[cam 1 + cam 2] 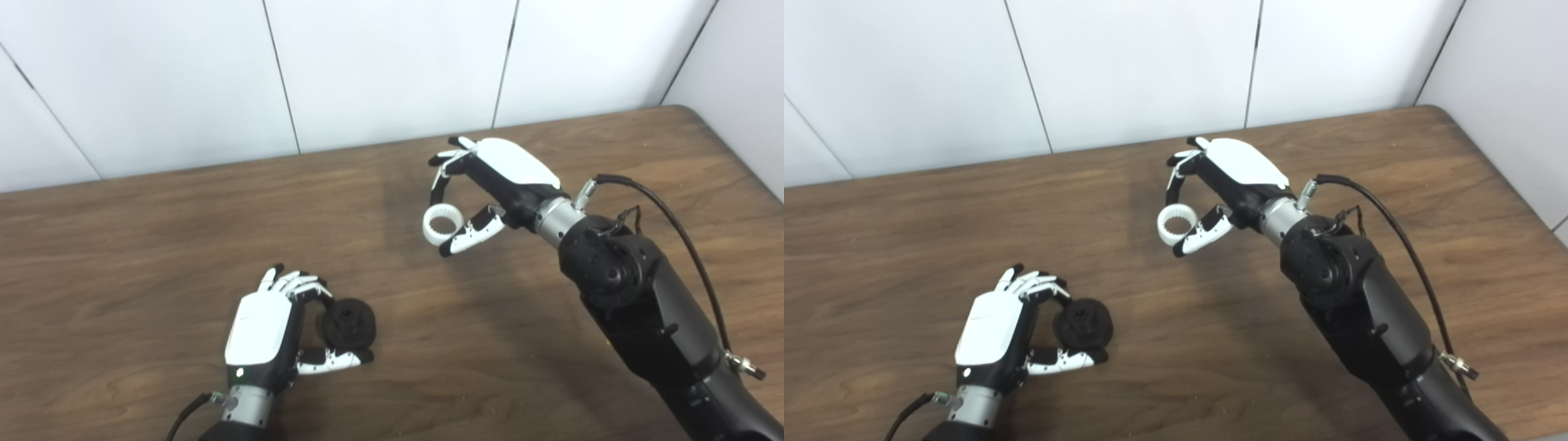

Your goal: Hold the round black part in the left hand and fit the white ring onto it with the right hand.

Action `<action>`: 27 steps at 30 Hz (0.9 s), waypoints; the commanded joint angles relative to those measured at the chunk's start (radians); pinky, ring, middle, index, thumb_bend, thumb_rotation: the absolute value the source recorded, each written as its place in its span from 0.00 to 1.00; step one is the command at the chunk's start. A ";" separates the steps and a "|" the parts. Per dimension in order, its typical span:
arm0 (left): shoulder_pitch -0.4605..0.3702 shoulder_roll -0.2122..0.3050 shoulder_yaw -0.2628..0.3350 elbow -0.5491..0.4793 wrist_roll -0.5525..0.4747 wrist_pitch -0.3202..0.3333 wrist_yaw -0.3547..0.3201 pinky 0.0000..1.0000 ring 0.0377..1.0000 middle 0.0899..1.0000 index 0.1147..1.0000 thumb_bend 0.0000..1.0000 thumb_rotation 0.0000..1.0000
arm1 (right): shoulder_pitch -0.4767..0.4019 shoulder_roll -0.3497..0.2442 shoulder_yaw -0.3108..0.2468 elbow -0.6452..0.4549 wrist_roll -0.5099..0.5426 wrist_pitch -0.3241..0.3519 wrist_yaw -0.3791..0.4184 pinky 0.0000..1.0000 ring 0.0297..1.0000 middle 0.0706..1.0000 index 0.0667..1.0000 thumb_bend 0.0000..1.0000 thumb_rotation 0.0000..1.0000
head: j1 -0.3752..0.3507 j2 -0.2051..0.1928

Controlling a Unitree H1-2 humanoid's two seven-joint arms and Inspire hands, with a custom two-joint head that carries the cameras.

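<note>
Robot hand [269, 331], wooden table [153, 245], white wall [184, 73]

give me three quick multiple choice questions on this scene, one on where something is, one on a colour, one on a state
1. Where is the black part?
A. in the left hand, near the table's front
B. against the wall
C. under the right arm

2. What colour is the ring?
A. red
B. white
C. blue

3. What state is the right hand in?
A. open, holding nothing
B. flat on the table
C. shut on the ring

Answers:
1. A, the left hand's fingers and thumb wrap around the part.
2. B, the ring is plain white with a toothed inner face.
3. C, the ring sits pinched between the right hand's fingers and thumb, apart from the black part.
</note>
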 commanded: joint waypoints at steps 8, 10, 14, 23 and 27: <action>0.002 -0.018 -0.034 0.001 0.034 0.034 -0.045 0.97 0.83 0.72 0.42 0.52 0.05 | -0.019 0.056 0.042 -0.109 -0.029 -0.007 0.067 1.00 1.00 0.84 0.45 0.52 0.14 | 0.017 0.006; 0.001 -0.022 -0.036 0.002 0.033 0.038 -0.047 0.97 0.83 0.71 0.42 0.52 0.05 | -0.020 0.063 0.048 -0.112 -0.014 -0.010 0.083 1.00 1.00 0.84 0.45 0.52 0.14 | 0.021 0.007; -0.003 -0.025 -0.042 0.007 0.036 0.043 -0.045 0.97 0.82 0.71 0.42 0.52 0.05 | -0.022 0.090 0.052 -0.117 -0.006 -0.004 0.111 1.00 1.00 0.83 0.45 0.52 0.14 | 0.025 0.008; -0.013 -0.031 -0.051 0.017 0.040 0.056 -0.048 0.97 0.82 0.72 0.42 0.52 0.05 | -0.024 0.138 0.095 -0.109 -0.012 -0.018 0.136 1.00 1.00 0.84 0.45 0.52 0.14 | 0.036 0.008; -0.017 -0.034 -0.056 0.019 0.042 0.064 -0.049 0.97 0.83 0.72 0.42 0.52 0.05 | -0.022 0.157 0.118 -0.092 -0.020 -0.024 0.132 1.00 1.00 0.85 0.45 0.52 0.14 | 0.038 0.006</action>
